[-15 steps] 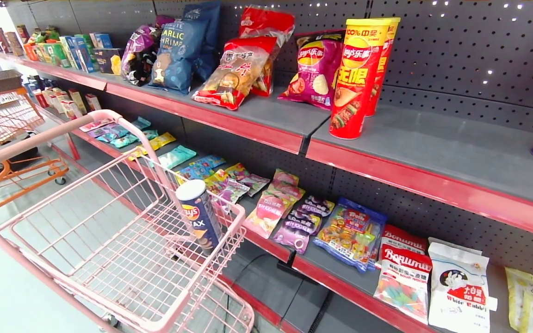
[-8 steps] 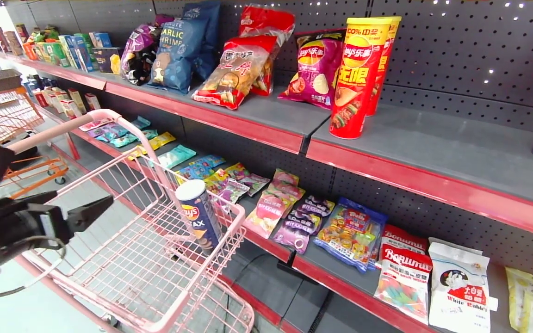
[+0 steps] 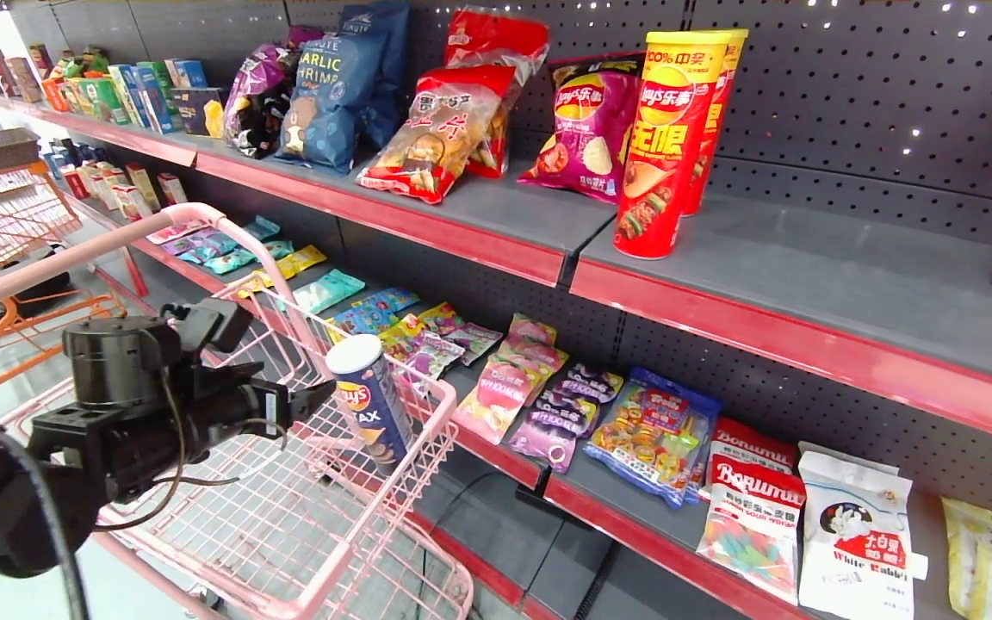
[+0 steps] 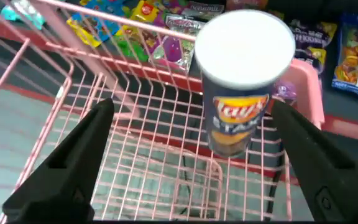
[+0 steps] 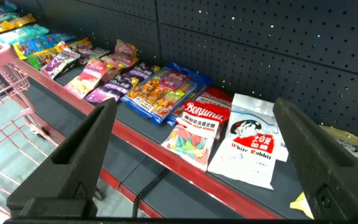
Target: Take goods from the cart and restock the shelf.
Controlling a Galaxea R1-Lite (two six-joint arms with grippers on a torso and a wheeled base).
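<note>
Hovering at the pick; nothing restocked as yet.

Left gripper (image 4: 192,104) spread wide and empty over the basket of the pink cart (image 3: 203,213), framing the blue chip can (image 4: 244,74) between its fingers (image 4: 73,162) but short of contact. Can upright in the cart corner nearest the shelf (image 3: 806,258), white lid up, just beyond the gripper. Judged as first stage only: grasp, lift and placement all outstanding. Likely destination beside the red chip cans (image 3: 664,146) on the upper level, well apart from the cart. Right gripper (image 5: 194,106) likewise wide and empty, facing the sweet packets (image 5: 166,93) on the lower level.
</note>
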